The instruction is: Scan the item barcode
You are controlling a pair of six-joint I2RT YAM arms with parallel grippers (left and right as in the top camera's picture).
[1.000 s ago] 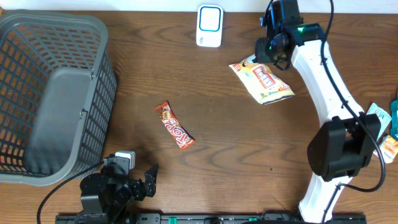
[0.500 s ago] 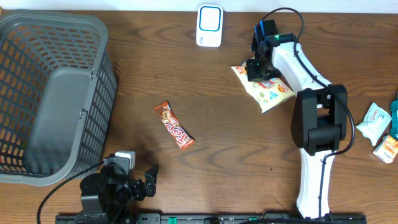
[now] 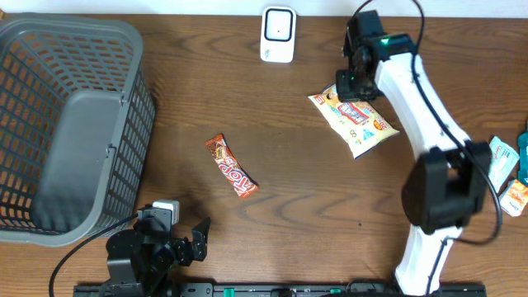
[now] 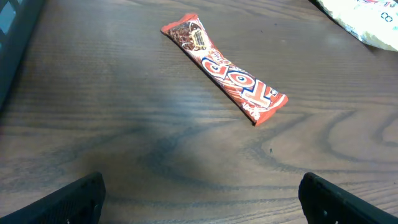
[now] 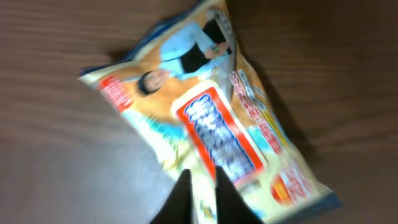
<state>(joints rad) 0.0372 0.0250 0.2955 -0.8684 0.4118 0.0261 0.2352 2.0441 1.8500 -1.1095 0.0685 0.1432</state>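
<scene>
Where the left gripper [image 4: 202,196] sits low at the near edge of the brown wooden table [image 3: 313,206], its two dark fingertips [image 4: 81,196] stand at opposite sides of the left wrist view, spread wide with only bare wood between them. Just beyond it a long red foil candy bar [image 4: 224,74] with white lettering lies flat and slanted on the table, touching nothing. Off to the left, a large grey slatted plastic basket [image 3: 136,124] fills that side of the table, well apart from the bar. Farther away and to the right lies the yellow plastic snack bag [image 3: 356,120] with a red-bordered blue label and printed figures (the lettering is too blurred to read), flat on the wood at a slant. The right gripper [image 5: 204,193], at the end of a white arm, hangs over the upper left end of the snack bag; its dark fingers [image 5: 180,199] are drawn close together, with only a thin strip of wrapper showing between them, and I cannot tell whether they pinch the bag or merely hover above it. Beyond the bag and to its left, near but apart from it, a small white rectangular scanner with a blue face [image 3: 278,33] stands at the far edge of the table. A few small snack packets [image 3: 499,157] lie at the right edge, well apart from everything else
</scene>
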